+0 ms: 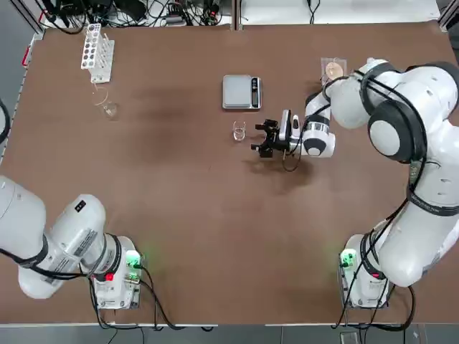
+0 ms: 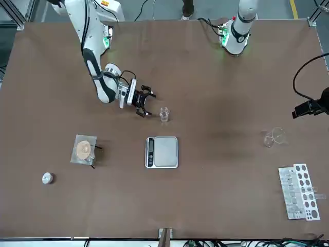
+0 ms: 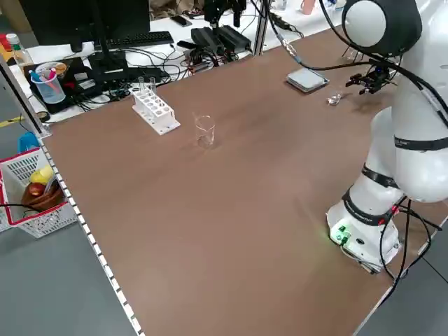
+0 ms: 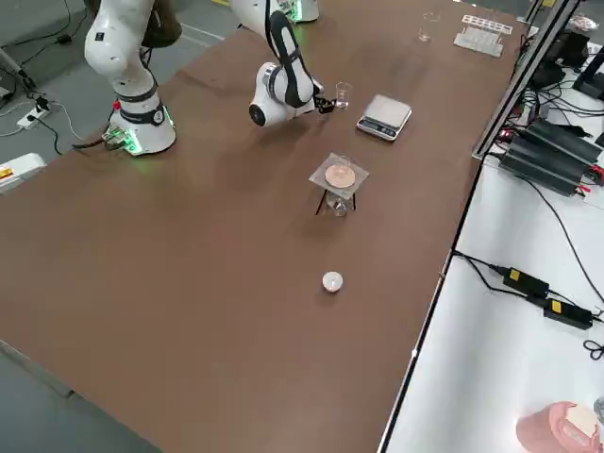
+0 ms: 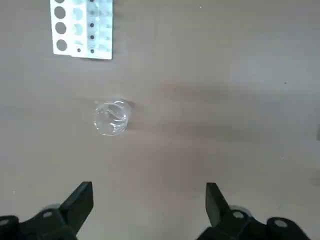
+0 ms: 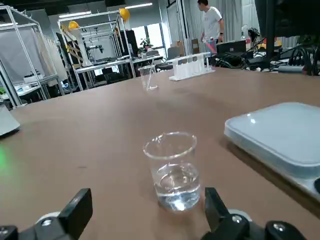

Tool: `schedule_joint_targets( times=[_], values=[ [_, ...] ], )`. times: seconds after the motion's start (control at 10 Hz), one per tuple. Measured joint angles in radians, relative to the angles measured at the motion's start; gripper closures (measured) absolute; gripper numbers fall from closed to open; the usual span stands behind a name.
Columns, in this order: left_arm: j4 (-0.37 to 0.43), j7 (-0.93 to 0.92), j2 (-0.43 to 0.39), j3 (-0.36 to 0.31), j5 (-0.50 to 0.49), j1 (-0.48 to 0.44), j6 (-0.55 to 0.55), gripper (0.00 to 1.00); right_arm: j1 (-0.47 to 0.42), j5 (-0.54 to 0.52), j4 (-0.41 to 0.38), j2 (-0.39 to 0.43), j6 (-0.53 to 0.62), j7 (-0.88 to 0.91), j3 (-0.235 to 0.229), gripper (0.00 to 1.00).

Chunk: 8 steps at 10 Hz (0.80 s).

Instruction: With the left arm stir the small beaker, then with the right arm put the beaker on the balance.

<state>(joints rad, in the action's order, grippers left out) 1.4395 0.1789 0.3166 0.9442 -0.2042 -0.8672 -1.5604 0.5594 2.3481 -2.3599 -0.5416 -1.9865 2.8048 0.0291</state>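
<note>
The right gripper (image 1: 267, 137), jaws spread and empty, is lining up level on the small beaker (image 1: 239, 130) beside the balance (image 1: 241, 92), needing a centred, gentle squeeze.

A: What's on the desk (image 1: 179, 215) at the far corner?
B: A white test-tube rack (image 1: 97, 53), with a clear glass vessel (image 1: 105, 102) holding a thin rod just beside it.
A: And the other side?
B: A small stand with a round orange-tan disc (image 1: 333, 69), and a little white round object (image 2: 47, 178) apart from it.
A: Off the desk?
B: A red-rimmed basket (image 3: 31, 190) on the floor.
</note>
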Motion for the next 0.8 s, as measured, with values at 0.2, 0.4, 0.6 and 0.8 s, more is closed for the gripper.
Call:
schedule_joint_targets(
  times=[0.2,0.4,0.6,0.8],
  values=[
    [-0.004,0.000,-0.026,-0.109,0.033,0.107,-0.023,0.00,0.032,0.029,0.028,-0.029,0.000,0.023,-0.004,0.03],
    [-0.006,0.000,-0.072,-0.283,0.087,0.282,-0.048,0.00,0.047,0.038,0.055,-0.034,0.000,0.042,-0.011,0.04],
    [-0.006,0.000,-0.103,-0.440,0.094,0.443,-0.049,0.00,0.052,0.041,0.072,-0.034,0.000,0.045,-0.016,0.04],
    [-0.006,0.000,-0.115,-0.548,0.098,0.555,-0.049,0.00,0.062,0.043,0.072,-0.050,-0.002,0.045,-0.017,0.04]
  ],
)
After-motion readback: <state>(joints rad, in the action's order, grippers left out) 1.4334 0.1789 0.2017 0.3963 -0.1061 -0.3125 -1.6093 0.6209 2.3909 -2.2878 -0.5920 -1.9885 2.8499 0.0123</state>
